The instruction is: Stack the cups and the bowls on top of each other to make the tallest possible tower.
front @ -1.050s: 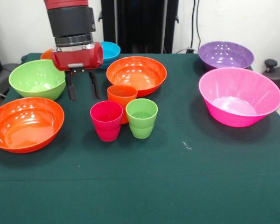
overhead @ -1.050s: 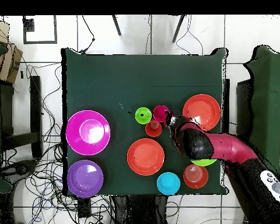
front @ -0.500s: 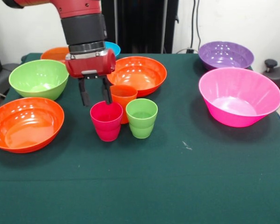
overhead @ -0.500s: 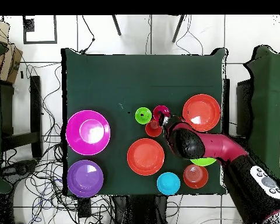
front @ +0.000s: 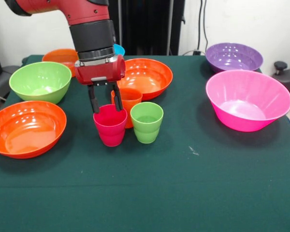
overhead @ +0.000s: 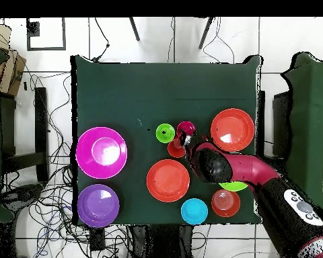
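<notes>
One camera sits well above the tabletop across from me, looking back at me over the green cloth, close enough that the cloth fills the lower picture and my hand [front: 105, 100] comes down from above. The other hangs high overhead, looking straight down, far enough to take in the whole tabletop [overhead: 124, 87], the floor and cables around it, with my arm [overhead: 258, 176] entering from the lower right. Both share the tabletop and my hand [overhead: 184, 139], turned half round against each other.
</notes>
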Controlling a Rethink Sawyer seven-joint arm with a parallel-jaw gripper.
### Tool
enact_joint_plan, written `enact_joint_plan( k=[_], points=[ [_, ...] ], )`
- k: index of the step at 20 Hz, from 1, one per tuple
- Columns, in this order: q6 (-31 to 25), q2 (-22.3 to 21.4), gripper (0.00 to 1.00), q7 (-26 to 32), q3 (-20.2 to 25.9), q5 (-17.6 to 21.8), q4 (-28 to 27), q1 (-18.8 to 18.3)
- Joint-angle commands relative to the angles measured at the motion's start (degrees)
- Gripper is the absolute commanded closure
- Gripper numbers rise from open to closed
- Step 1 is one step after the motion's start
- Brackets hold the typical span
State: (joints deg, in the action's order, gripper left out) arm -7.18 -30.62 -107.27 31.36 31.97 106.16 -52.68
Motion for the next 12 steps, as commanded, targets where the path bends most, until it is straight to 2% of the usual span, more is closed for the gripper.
enact_joint_plan(
  k=[1, 12],
  points=[
    [0.76, 2.92, 0.00, -4.25, -1.93, 0.31, -4.09, 2.64],
    [0.66, 2.70, 0.00, -3.84, -2.06, 0.58, -4.24, 2.44]
  ],
)
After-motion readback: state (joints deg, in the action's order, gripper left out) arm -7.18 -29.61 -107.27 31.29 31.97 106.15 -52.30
